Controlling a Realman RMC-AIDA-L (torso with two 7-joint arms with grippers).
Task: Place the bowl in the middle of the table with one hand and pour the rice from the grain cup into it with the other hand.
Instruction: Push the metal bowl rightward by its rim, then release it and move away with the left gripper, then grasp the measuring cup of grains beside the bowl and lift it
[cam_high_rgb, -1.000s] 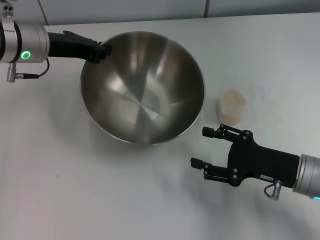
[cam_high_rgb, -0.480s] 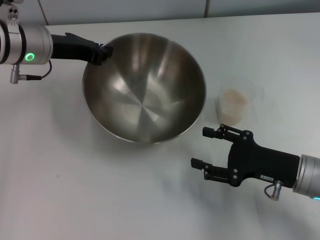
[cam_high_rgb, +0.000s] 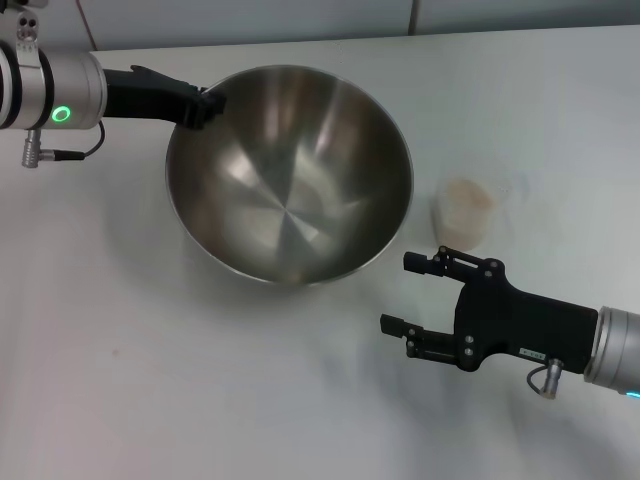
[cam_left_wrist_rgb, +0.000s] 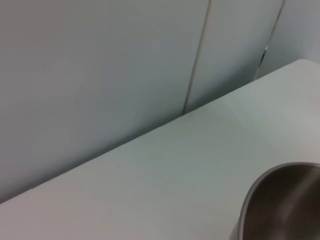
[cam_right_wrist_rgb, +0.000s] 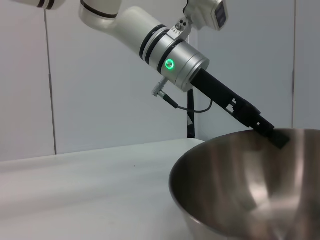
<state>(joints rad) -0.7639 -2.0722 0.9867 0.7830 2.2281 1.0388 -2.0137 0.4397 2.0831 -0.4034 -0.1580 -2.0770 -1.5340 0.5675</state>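
Observation:
The large steel bowl (cam_high_rgb: 290, 175) is at the middle of the white table (cam_high_rgb: 150, 380), tilted, with its empty inside facing me. My left gripper (cam_high_rgb: 205, 105) is shut on the bowl's far left rim. The right wrist view shows the same grip (cam_right_wrist_rgb: 270, 132) on the bowl (cam_right_wrist_rgb: 250, 185). The clear grain cup (cam_high_rgb: 465, 212) stands upright to the right of the bowl, with pale rice (cam_high_rgb: 466, 195) in it. My right gripper (cam_high_rgb: 398, 293) is open and empty, just in front of the cup and apart from it.
A grey panelled wall (cam_left_wrist_rgb: 125, 60) runs along the table's far edge (cam_left_wrist_rgb: 165, 125). The bowl's rim (cam_left_wrist_rgb: 280, 200) shows in a corner of the left wrist view. Bare tabletop lies in front of the bowl and to its left.
The left arm and the bowl have shifted slightly to the right, mostly in the first half second. The right gripper and the cup have not moved.

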